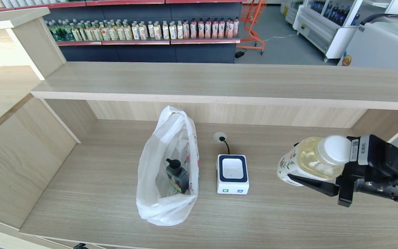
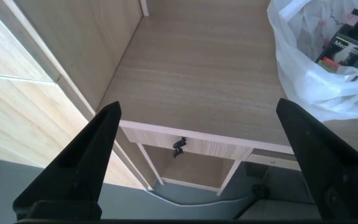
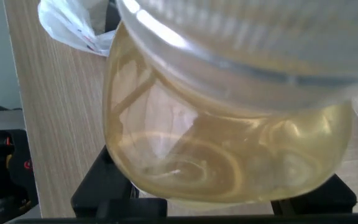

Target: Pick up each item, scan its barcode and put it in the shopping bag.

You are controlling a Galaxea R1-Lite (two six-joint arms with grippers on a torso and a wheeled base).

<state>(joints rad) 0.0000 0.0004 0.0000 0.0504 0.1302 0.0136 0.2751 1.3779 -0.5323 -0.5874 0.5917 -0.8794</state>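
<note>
My right gripper [image 1: 309,178] is shut on a clear bottle of yellow drink [image 1: 309,160] with a white cap and a flowered label, held tilted above the right part of the counter. Up close, the bottle [image 3: 229,124] sits between the dark fingers [image 3: 104,190]. The white barcode scanner [image 1: 232,173] lies on the counter to the bottle's left. Further left stands the white shopping bag [image 1: 169,173], open at the top, with a dark pump bottle [image 1: 177,175] inside. My left gripper [image 2: 197,155] hangs open past the counter's front edge, left of the shopping bag [image 2: 319,56].
The wooden counter [image 1: 271,214] has a raised ledge [image 1: 219,83] at the back and side walls left and right. A cable runs from the scanner to a round port [image 1: 220,137]. Store shelves with bottles stand behind. A drawer handle [image 2: 179,147] shows under the counter front.
</note>
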